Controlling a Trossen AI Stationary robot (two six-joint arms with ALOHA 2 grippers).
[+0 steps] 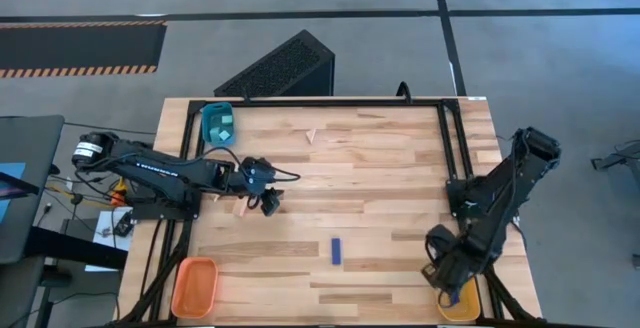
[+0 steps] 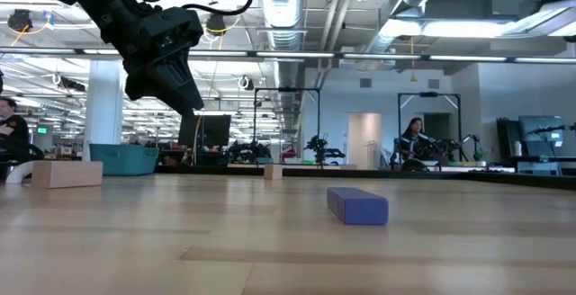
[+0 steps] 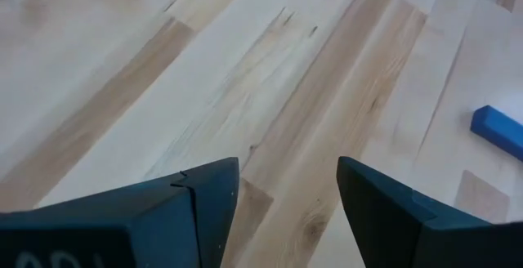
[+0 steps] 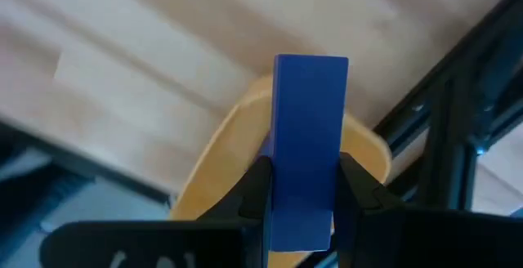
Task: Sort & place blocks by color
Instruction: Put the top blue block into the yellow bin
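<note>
Both arms are dark, almost black, and built from thick links with rounded joints. The left arm (image 1: 160,168) has small white lettering along its long link, a pale round cap at its base end on the left, and a thin black cable that loops near its wrist. The right arm (image 1: 495,203) has a blocky dark upper joint. The left fingers (image 3: 188,211) are dark teal wedges with a fine seam. The right fingers (image 4: 255,194) are black with angular tips.
</note>
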